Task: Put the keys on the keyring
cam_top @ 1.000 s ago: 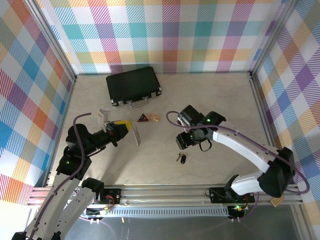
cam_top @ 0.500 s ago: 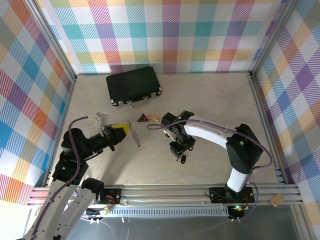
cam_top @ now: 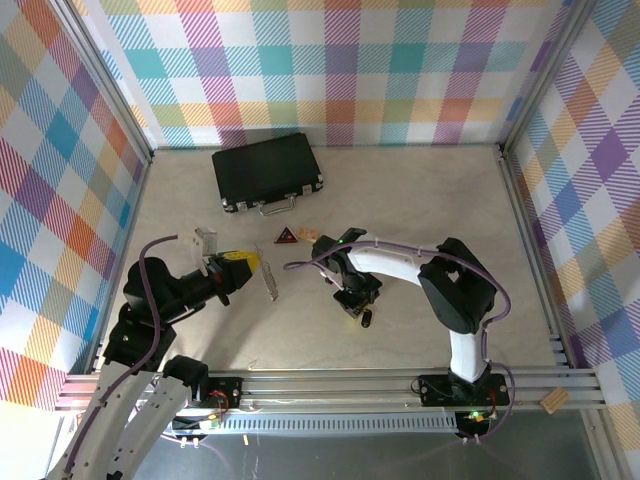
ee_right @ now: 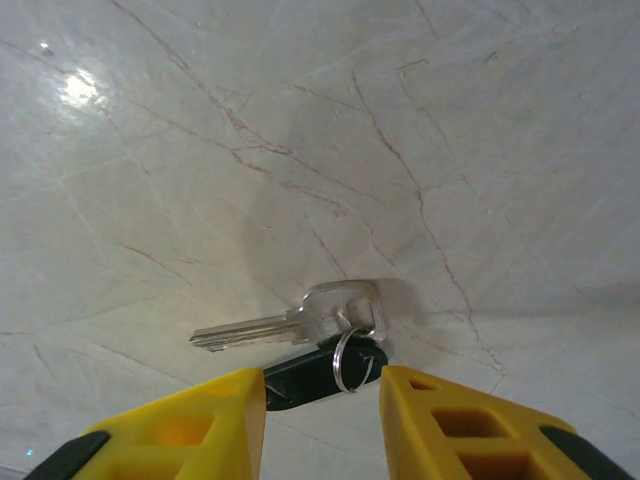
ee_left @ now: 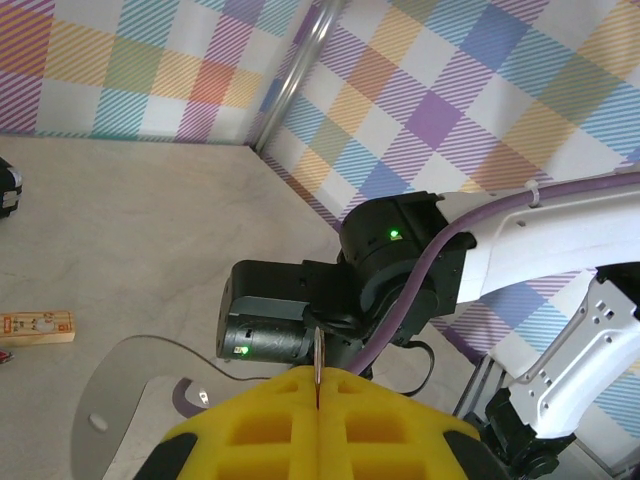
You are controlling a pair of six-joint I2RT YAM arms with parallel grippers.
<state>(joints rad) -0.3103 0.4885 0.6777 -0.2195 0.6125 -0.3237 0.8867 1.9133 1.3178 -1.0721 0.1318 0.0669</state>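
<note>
The keys [ee_right: 320, 345] lie flat on the table: a silver key and a black key fob joined by a small split ring [ee_right: 350, 358]. My right gripper [ee_right: 322, 400] hangs just over them, open, one yellow finger [ee_right: 200, 420] on each side and neither touching. In the top view the keys [cam_top: 366, 318] poke out below the right gripper [cam_top: 356, 303]. My left gripper [cam_top: 250, 263] is shut on the thin silver keyring [cam_top: 268, 283], which hangs off its tips above the table. In the left wrist view the keyring [ee_left: 317, 362] shows edge-on between the closed yellow pads [ee_left: 280, 420].
A black case [cam_top: 267, 172] lies at the back left. A dark-red triangle [cam_top: 288, 236] and a tan chip [cam_top: 309, 235] sit between the case and the arms. Aluminium frame rails and checked walls bound the table [cam_top: 420, 200].
My right gripper has swung left and down onto the keys, and its jaws have narrowed around them. The left gripper kept hold of the keyring and shifted only slightly.
</note>
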